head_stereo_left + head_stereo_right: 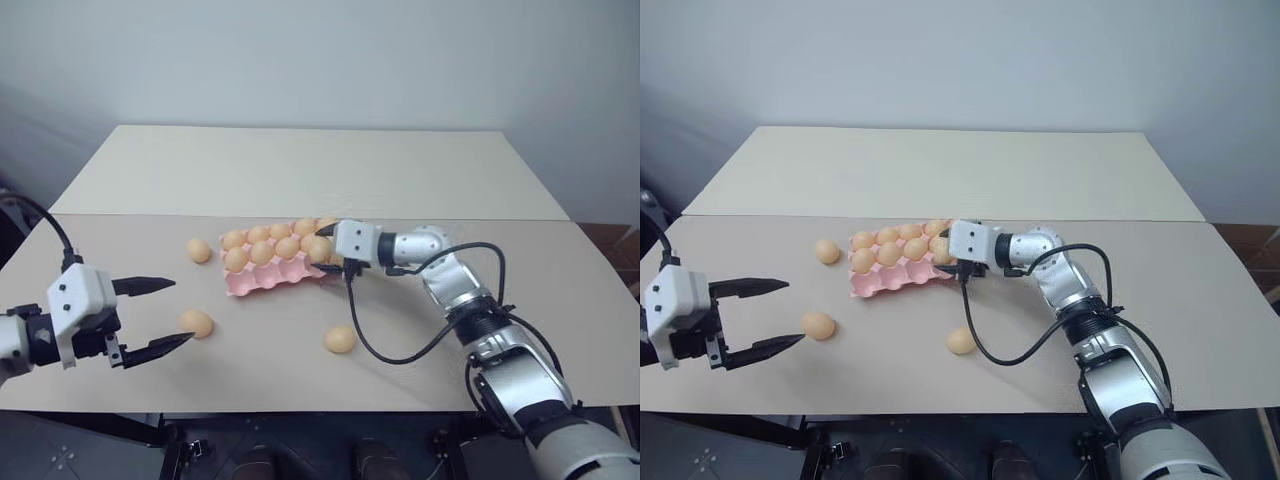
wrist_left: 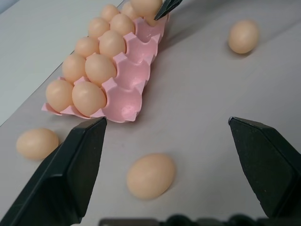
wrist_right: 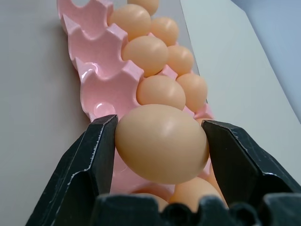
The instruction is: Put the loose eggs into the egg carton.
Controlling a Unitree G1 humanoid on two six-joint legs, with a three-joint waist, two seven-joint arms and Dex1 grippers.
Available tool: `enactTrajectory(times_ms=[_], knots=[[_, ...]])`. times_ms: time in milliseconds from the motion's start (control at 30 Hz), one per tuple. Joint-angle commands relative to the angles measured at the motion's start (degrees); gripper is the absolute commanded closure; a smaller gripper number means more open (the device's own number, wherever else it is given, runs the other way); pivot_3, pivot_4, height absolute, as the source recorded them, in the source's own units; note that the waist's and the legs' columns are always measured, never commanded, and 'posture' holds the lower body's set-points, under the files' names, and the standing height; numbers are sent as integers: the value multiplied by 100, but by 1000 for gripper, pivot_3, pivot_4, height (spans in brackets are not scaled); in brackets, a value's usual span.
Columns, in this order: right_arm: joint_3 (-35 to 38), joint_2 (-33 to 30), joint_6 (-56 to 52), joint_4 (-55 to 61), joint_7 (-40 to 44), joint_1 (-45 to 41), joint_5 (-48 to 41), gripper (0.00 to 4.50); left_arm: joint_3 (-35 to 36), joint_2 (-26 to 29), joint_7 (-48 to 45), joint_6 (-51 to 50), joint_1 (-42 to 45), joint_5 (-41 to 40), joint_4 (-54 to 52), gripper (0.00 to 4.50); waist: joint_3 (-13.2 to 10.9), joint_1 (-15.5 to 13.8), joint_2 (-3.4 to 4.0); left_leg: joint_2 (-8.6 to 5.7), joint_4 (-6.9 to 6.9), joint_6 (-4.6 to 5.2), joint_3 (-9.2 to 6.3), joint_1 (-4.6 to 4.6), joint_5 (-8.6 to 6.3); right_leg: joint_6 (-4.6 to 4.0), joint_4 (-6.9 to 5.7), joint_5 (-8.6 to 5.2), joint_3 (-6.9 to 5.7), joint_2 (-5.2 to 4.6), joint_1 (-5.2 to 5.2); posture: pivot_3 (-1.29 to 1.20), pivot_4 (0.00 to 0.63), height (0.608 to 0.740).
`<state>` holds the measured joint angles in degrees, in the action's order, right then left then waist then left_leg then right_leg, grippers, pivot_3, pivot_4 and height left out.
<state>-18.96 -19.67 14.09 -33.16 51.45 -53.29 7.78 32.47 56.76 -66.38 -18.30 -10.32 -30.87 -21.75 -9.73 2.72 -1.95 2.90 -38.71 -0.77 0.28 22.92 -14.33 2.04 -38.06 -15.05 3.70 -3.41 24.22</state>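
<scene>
Reaching right claw [image 3: 162, 143] pinching egg [image 3: 162, 143], over carton [image 3: 101, 89]

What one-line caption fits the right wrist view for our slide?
Right gripper holds a tan egg above the pink egg carton, beside its filled cups.

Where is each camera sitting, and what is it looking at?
Head eyes: look down on the table; both arms show.
Left wrist: behind the open left hand, facing a loose egg and the egg carton.
Right wrist: behind the right hand, gripping an egg over the carton.
Shared: carton in all.
</scene>
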Motion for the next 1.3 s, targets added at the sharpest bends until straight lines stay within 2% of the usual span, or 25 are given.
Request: enactTrajectory(times_ms=[33,133,233,300,533,700,767,867,933,1033,1133,1300], knots=[[118,104,302,-151,-163,-233,-9,1260,223,12,2,-56,-62,-61,-146,0,0,4,0,0,1,0,0,-1,0,0,0,0,0,0,0,0,150,740],[2,113,634,-379,-210,-284,156,1260,233,10,-3,-73,-75,-65,-160,0,-1,12,1,0,1,0,0,-1,0,0,-1,0,0,0,-1,0,150,740],[-31,115,794,-498,-291,-299,265,688,248,21,-18,-77,-82,-71,-162,0,-1,17,1,0,2,0,0,-1,0,0,0,0,0,0,0,0,150,740],[-34,108,878,-533,-321,-302,325,17,253,30,-32,-84,-85,-77,-160,0,-1,18,1,0,2,0,0,-1,0,0,0,0,0,0,-1,0,150,740],[143,-97,674,192,-181,-17,125,17,233,44,-48,-52,-55,-55,-116,0,-1,19,2,0,3,0,-1,-1,0,-1,0,0,0,0,0,0,150,740],[312,-612,30,1793,294,701,-335,17,175,54,-53,-13,14,-31,-62,0,-1,-30,1,0,4,0,-3,1,0,0,2,0,-1,-1,-1,0,150,740],[463,-924,-698,2669,593,1052,-697,17,137,52,-61,19,53,-13,-25,0,-1,-34,2,0,3,0,-4,1,0,0,2,0,-2,-2,-3,0,150,740],[991,-1995,-1605,4146,1394,1910,-1547,17,94,53,-108,79,95,8,36,0,-4,-37,6,1,3,0,-2,-9,0,-3,-1,2,0,1,-8,0,150,740],[1244,-2543,-2040,4750,1680,2342,-1900,17,71,54,-150,116,125,30,75,0,-9,-170,14,-1,11,1,-10,11,-1,2,15,-2,-13,-4,-1,0,150,740],[1561,-3148,-2715,5368,1804,2862,-2266,17,-3,68,-193,165,191,66,159,0,-9,-169,14,0,3,2,-7,18,-2,2,25,-1,-11,-3,0,0,150,740],[1773,-3462,-3040,5727,1820,3223,-2497,17,-87,75,-224,190,268,76,228,0,-8,-134,13,1,3,3,-3,-10,-2,0,8,-1,-4,1,-16,0,150,740],[1879,-3580,-3355,6087,1712,3433,-2662,17,-119,76,-260,208,300,84,251,0,-8,-97,13,0,4,3,-1,-19,-2,1,8,-1,1,5,-21,0,150,740]])
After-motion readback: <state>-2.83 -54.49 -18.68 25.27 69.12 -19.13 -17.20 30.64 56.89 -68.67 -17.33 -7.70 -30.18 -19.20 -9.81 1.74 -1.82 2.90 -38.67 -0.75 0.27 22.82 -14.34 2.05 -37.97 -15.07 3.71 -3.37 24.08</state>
